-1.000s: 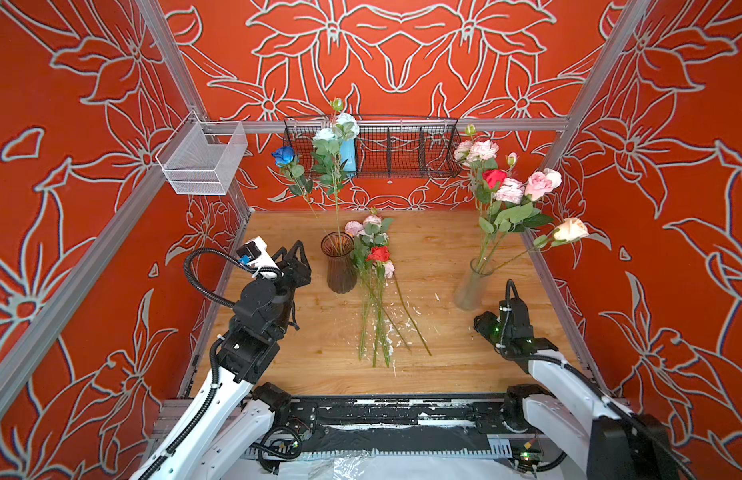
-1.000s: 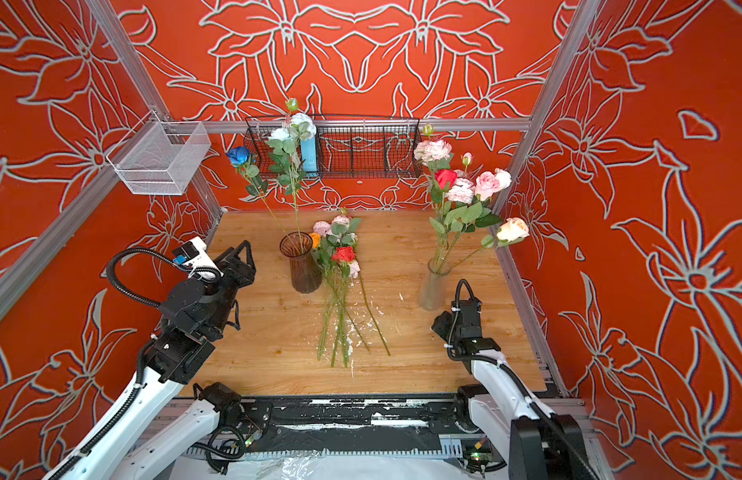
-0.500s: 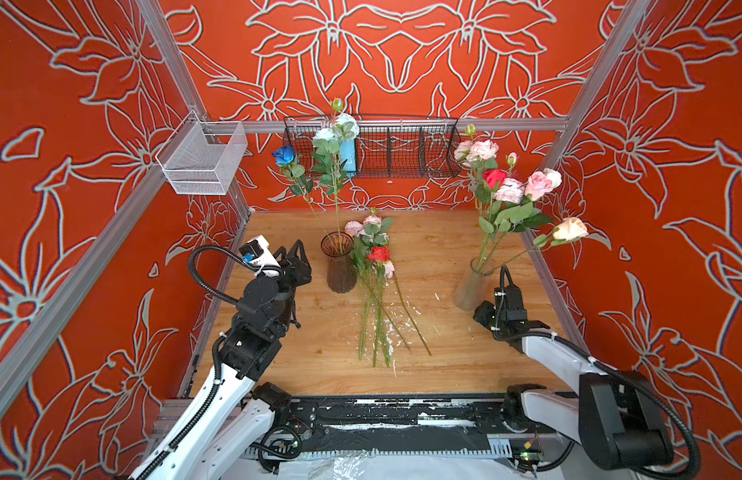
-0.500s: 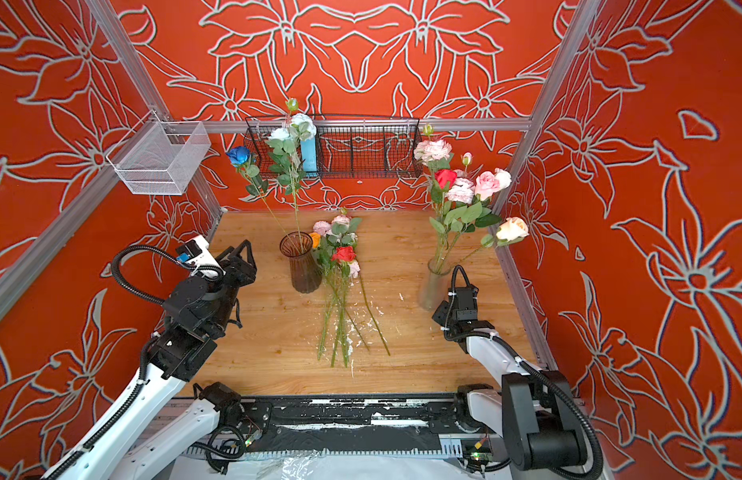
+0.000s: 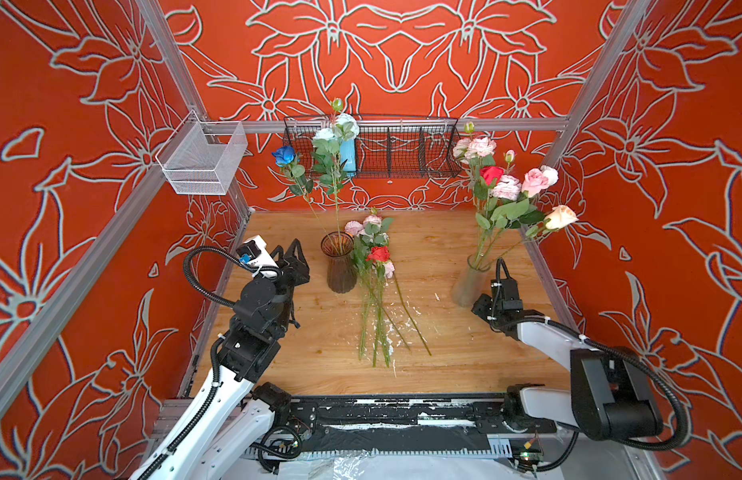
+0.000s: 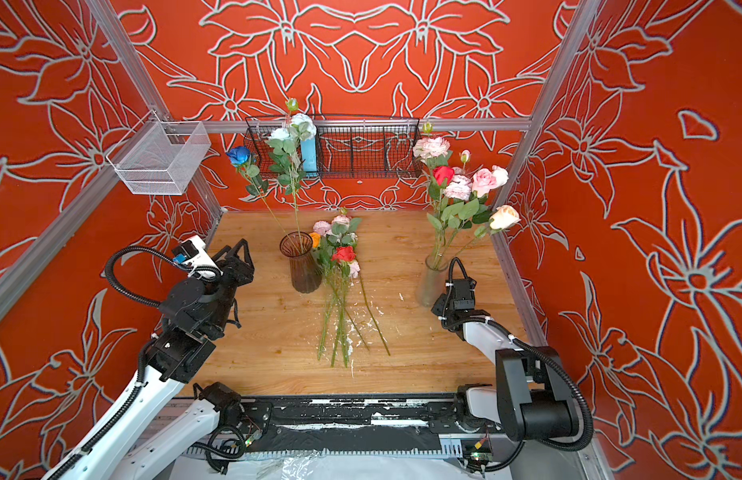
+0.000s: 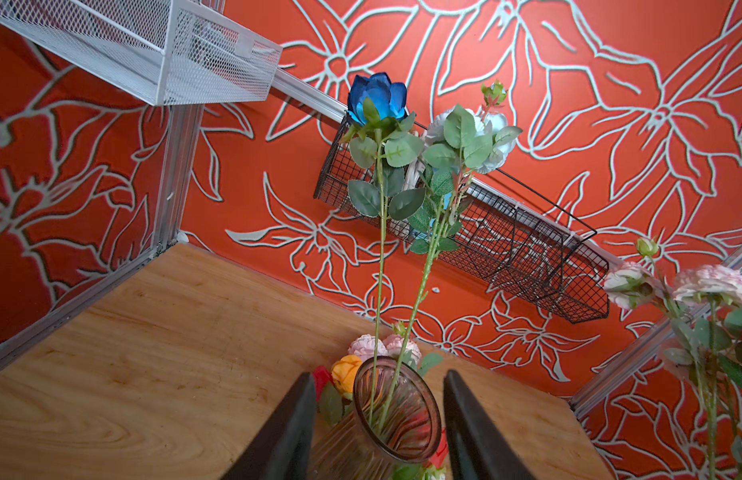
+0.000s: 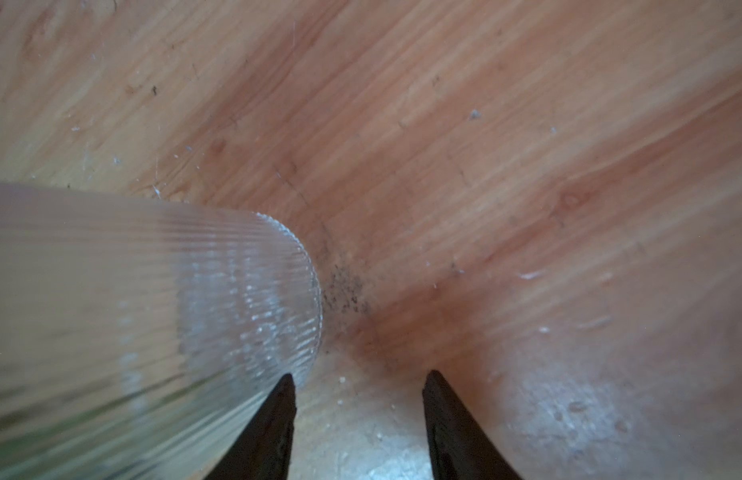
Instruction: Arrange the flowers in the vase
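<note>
Moved beside clear vase w/ pink/red flowers: right end effector, spread, empty. Left end effector spread near brown vase w/ blue + white stems; loose bunch flat on surface, red walls.

Red flower-patterned walls enclose a wooden tabletop, with a white mesh basket and black wire rack.
</note>
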{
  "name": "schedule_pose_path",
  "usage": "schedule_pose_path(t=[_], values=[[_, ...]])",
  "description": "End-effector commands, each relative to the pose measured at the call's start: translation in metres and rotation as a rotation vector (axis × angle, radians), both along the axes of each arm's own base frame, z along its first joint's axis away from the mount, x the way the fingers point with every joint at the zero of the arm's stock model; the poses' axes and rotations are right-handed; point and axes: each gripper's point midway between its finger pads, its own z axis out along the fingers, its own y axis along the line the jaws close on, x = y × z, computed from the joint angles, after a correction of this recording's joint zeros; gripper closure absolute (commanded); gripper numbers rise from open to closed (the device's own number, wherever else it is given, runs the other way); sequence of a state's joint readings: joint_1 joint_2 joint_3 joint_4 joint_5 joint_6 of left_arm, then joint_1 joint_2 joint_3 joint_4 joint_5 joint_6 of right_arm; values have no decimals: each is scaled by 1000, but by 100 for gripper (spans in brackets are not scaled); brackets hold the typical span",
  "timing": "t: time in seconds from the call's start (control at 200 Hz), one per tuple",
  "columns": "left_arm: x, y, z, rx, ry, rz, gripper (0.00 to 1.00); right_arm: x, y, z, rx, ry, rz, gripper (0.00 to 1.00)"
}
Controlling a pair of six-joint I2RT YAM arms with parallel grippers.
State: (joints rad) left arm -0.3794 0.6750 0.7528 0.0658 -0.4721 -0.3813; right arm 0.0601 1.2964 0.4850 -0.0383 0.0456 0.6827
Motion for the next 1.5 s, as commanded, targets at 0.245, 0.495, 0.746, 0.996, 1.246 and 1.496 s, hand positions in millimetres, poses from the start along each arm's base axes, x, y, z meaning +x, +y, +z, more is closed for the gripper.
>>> schedule_pose_path(t=[0.245, 0.495, 0.746, 0.996, 1.246, 1.496], values=[[-3, 7, 5, 0, -30, 30, 50, 37, -7, 13, -42, -20, -15, 48], [-4, 9, 7, 7, -36, 39, 50, 59, -6, 10, -45, -7, -14, 48], [-5, 10, 8, 10, -41, 44, 50, 77, 9, 13, -20, -22, 3, 49], [-4, 10, 6, 15, -37, 48, 50, 93, 28, 12, 14, -40, 12, 49], [-2, 9, 5, 17, -33, 44, 50, 115, 39, 15, 17, -50, 21, 49], [-2, 9, 6, 19, -32, 45, 50, 129, 43, 19, -3, -49, 33, 49]])
